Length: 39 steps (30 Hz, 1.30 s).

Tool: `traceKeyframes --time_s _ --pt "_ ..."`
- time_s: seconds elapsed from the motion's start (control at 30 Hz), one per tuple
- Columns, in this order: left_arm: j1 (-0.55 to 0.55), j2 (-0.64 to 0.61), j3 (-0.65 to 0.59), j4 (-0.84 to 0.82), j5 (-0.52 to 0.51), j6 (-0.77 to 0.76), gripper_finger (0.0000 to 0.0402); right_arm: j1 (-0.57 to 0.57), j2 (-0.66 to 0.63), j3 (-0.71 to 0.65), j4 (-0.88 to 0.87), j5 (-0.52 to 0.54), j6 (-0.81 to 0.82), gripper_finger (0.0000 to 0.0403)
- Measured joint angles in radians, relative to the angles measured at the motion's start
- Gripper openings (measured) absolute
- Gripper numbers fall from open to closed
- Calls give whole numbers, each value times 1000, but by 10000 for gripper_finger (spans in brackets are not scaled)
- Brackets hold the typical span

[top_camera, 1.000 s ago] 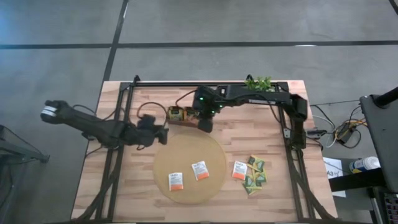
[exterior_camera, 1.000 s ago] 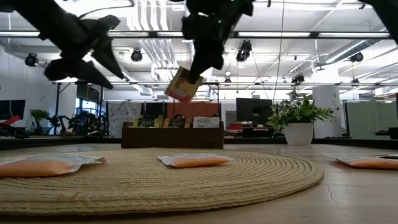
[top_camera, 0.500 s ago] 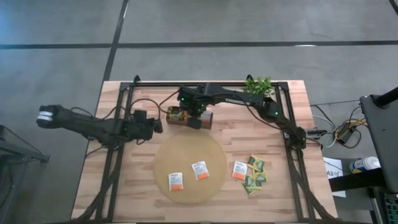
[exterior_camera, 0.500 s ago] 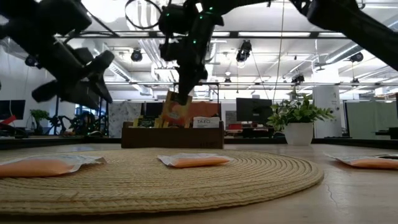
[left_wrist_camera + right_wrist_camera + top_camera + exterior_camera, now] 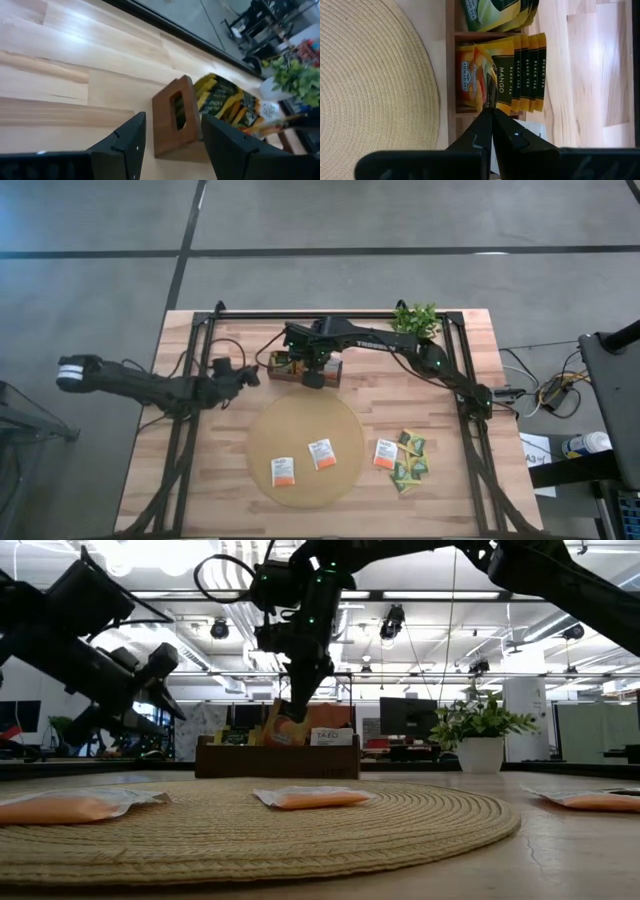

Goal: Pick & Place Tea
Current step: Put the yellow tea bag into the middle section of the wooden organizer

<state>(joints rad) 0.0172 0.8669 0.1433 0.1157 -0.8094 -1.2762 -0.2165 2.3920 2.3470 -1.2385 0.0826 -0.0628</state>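
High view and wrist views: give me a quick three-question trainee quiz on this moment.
1. True or false: the left tool is open and empty.
2. How many sachets lie on the round mat?
3. The right tool is shut on: A) a mango sachet at the tray; B) the plant; C) nothing.

Key: 1 true; 2 two; 3 A.

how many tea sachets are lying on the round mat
2: both on the mat's near part, one white-and-orange sachet toward its left edge, the other nearer the middle. None looks hidden there.
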Motion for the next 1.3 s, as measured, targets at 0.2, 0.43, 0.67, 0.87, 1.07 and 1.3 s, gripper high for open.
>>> traceKeyframes --time_s 0.2,0.43,0.67,0.87,1.07,1.3 --pt "51 16 -24 70 9 3 185 0 0 -16 50 0 -2 8" --pt "103 64 -25 203 53 108 185 0 0 -48 72 0 -45 8" --pt "153 147 -18 300 92 144 185 2 1 -64 13 47 -45 8" --pt "188 260 16 400 165 156 185 2 1 -64 14 48 -42 8" --pt "191 419 87 461 247 156 185 6 1 -64 -40 52 -26 8" --pt "190 550 174 522 400 156 185 18 -1 -64 -71 86 3 8"
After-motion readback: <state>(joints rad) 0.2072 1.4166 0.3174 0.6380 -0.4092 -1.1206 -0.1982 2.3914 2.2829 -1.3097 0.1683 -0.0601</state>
